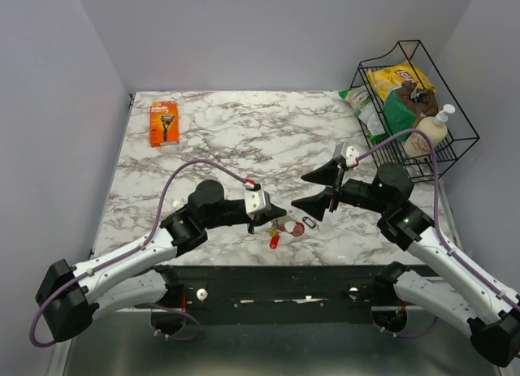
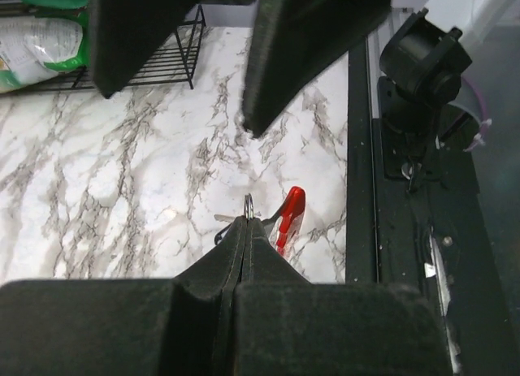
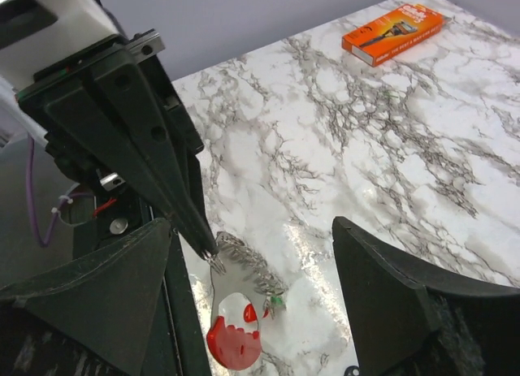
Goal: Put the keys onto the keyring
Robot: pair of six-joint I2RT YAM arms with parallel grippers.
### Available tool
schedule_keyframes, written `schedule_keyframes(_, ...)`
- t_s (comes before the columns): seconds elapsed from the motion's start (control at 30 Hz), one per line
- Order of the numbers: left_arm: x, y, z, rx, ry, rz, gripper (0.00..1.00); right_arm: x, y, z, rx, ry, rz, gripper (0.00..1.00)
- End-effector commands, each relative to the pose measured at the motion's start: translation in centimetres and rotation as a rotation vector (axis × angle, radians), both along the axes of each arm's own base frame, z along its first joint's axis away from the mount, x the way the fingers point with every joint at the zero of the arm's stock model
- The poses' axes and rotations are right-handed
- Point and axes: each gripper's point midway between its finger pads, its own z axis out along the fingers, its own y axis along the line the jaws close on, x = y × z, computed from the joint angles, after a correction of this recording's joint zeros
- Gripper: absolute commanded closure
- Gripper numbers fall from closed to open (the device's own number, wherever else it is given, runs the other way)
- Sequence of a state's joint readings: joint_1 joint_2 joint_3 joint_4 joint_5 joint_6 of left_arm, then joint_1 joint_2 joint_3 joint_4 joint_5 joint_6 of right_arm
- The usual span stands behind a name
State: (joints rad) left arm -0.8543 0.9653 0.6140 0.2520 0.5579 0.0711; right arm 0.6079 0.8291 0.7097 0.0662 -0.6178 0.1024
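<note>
Tabletop (image 1: pixel 244 140) of white marble pattern with grey veins, seen from above: the left gripper (image 1: pixel 279 214) and right gripper (image 1: pixel 298 192) face each other near the front edge. The keys (image 1: pixel 286 227) hang in the air from the left fingertips. The keyring (image 1: pixel 309 222), a thin black oblong loop, lies flat just right of them, apart from both grippers. Only this view shows the keyring clearly. It also shows an orange box (image 1: pixel 163 123) at far left and a black wire basket (image 1: pixel 409 42) at far right, holding bags and a pump bottle.

Left wrist view: the left jaws are pressed flat together, pinching a thin silvery wire ring (image 2: pixel 249 204) of the bunch, which stands upright above the tips. The glossy red tag (image 2: pixel 288 218) curves away to the right in the air. The two matte black wedges of the right gripper hang overhead, their tips apart.

Right wrist view: the right jaws stand wide, nothing between them. Through the gap the left gripper's tip meets the bunch at its top end. Visible here alone are the serrated edge of a silvery key blade (image 3: pixel 244 266) and a small green head (image 3: pixel 277 298), with the rounded red tag below them.
</note>
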Motion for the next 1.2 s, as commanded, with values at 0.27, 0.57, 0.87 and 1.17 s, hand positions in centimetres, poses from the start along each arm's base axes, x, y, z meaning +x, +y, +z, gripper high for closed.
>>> schedule_keyframes(0.27,0.0,1.8,0.4,0.090,-0.440,0.160,1.00,-0.1,-0.7,0.6,0.013,-0.037,-0.035,0.10)
schedule_keyframes(0.57,-0.1,2.0,0.3,0.147,-0.560,0.223,1.00,-0.3,-0.5,-0.2,-0.003,-0.013,-0.016,0.10)
schedule_keyframes(0.87,-0.4,2.1,1.0,0.110,-0.537,0.245,1.00,-0.9,0.1,-0.7,-0.021,-0.002,0.047,0.10)
schedule_keyframes(1.17,-0.9,2.4,3.4,0.005,-0.348,0.211,1.00,-3.5,1.2,0.1,-0.022,-0.012,0.246,0.16)
